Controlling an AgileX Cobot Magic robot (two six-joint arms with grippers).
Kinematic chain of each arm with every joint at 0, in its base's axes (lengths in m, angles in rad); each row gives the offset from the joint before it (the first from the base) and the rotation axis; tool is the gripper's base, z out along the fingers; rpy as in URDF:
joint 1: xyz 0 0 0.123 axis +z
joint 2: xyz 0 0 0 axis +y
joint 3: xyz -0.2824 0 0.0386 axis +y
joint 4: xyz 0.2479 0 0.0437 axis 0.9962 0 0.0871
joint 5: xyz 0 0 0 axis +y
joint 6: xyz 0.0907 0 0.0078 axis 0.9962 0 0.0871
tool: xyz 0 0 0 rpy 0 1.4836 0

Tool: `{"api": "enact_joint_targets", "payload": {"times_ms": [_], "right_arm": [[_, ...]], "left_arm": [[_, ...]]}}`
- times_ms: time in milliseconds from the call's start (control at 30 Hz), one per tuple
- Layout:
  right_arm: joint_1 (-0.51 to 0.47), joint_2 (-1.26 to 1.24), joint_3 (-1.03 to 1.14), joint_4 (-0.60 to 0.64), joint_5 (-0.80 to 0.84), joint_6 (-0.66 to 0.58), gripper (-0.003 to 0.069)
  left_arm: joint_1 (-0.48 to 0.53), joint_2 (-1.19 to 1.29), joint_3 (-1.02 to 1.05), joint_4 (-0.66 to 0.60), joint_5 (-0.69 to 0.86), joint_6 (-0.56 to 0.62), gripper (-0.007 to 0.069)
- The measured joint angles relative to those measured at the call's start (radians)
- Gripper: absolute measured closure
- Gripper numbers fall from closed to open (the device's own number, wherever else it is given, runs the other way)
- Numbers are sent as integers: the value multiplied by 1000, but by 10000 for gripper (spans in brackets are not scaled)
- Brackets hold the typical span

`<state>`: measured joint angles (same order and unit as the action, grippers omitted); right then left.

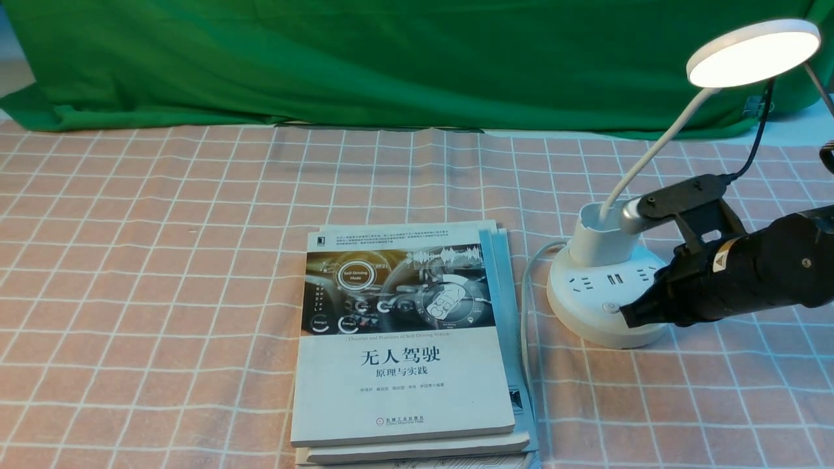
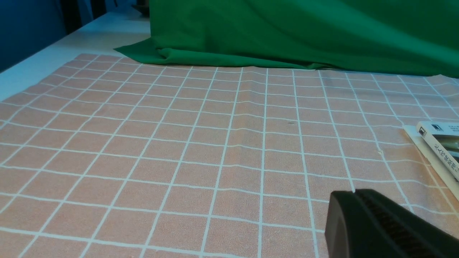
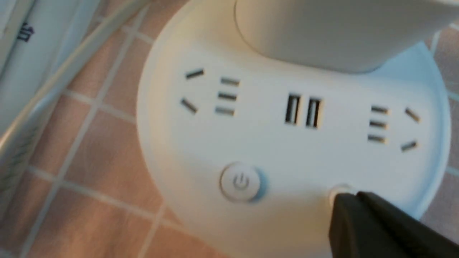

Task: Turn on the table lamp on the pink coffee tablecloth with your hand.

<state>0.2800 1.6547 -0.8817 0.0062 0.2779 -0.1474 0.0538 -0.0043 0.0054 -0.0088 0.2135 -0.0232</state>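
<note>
The white table lamp (image 1: 589,306) stands at the right on the pink coffee tablecloth (image 1: 163,260), and its round disc head (image 1: 752,52) glows brightly. My right gripper (image 1: 627,316), the black hand, is shut, and its pointed tip rests on the front rim of the lamp's round base. In the right wrist view the shut tip (image 3: 346,200) covers most of a small round button (image 3: 339,190). A second button (image 3: 241,182) with a power symbol and a blue edge lies beside it. My left gripper (image 2: 353,195) hangs shut and empty over bare tablecloth (image 2: 179,143).
A stack of books (image 1: 404,345) lies mid-table just left of the lamp, its edge also in the left wrist view (image 2: 437,143). The lamp's white cable (image 1: 526,293) runs between the books and the base. A green backdrop cloth (image 1: 391,58) closes the far side.
</note>
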Motion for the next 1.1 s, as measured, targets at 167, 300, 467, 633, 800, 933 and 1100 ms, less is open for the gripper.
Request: {"api": "enact_joint_targets", "payload": {"times_ms": [167, 300, 467, 633, 800, 933, 1100], "right_arm": [[0, -191, 47, 0, 13, 44, 629], [0, -452, 180, 0, 13, 73, 626], [0, -774, 305, 0, 0, 147, 620], [0, -1041, 371, 0, -1, 239, 606], [0, -1204, 419, 0, 8, 229, 594], [0, -1292, 461, 0, 6, 178, 580], [0, -1355, 538, 0, -20, 173, 568]], "left_arm": [[0, 0, 0, 0, 0, 0, 603], [0, 0, 0, 0, 0, 0, 603], [0, 0, 0, 0, 0, 0, 603], [0, 0, 0, 0, 0, 0, 603], [0, 0, 0, 0, 0, 0, 603], [0, 0, 0, 0, 0, 0, 603], [0, 0, 0, 0, 0, 0, 603]]}}
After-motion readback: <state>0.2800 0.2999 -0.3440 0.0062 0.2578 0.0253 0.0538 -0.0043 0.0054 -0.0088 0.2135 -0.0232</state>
